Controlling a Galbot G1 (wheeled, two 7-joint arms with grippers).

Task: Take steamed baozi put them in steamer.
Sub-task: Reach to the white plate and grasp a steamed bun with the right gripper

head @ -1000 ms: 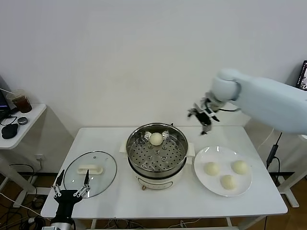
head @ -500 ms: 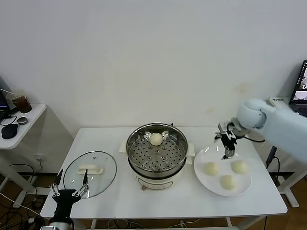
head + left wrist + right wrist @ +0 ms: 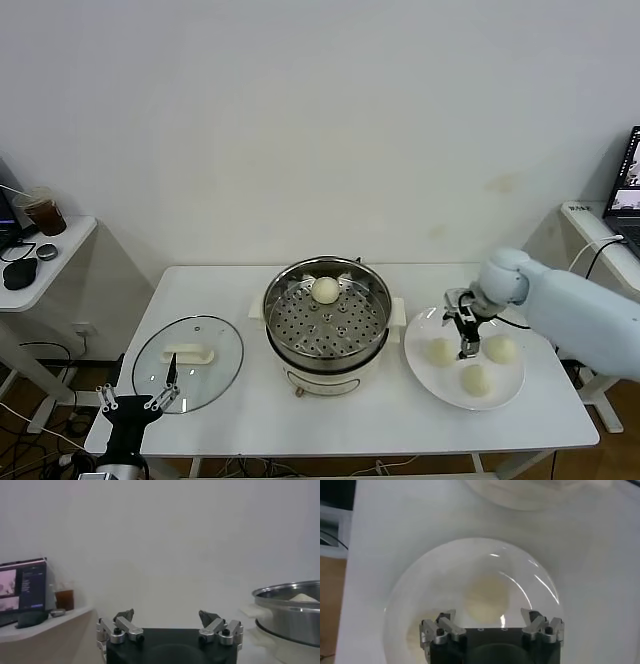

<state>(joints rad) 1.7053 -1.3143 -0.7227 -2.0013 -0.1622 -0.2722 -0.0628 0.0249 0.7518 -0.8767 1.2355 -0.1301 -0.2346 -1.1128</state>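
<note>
Right gripper [image 3: 465, 322], seen from my head camera, hangs with fingers spread wide over the white plate [image 3: 424, 368], above the gap between the nearest bun [image 3: 439, 351] and the one beside it [image 3: 500, 349]; it holds nothing. A third bun [image 3: 475, 379] lies nearer the plate's front rim. The fourth bun [image 3: 325, 290] already sits on the perforated tray at the back of the steamer [image 3: 327, 322], which stands at the centre of the white table [image 3: 330, 420]. The plate lies just beside the steamer's right handle and near the table's right edge. The glass lid [image 3: 188, 362] lies flat to the steamer's left, with bare table between them. My left gripper [image 3: 139, 403] waits, fingers wide, at the table's front left corner.

Left wrist view: my left fingers [image 3: 122, 625] stand apart and empty; the steamer wall [image 3: 290, 611] shows to one side with a bun top [image 3: 302, 597] above its rim. A side shelf with a cup [image 3: 64, 599] is visible too.

Right wrist view: my open fingers [image 3: 444, 626] frame one bun [image 3: 486, 598] just ahead, off the plate's centre. The plate rim lies close to the table edge [image 3: 350, 580].
</note>
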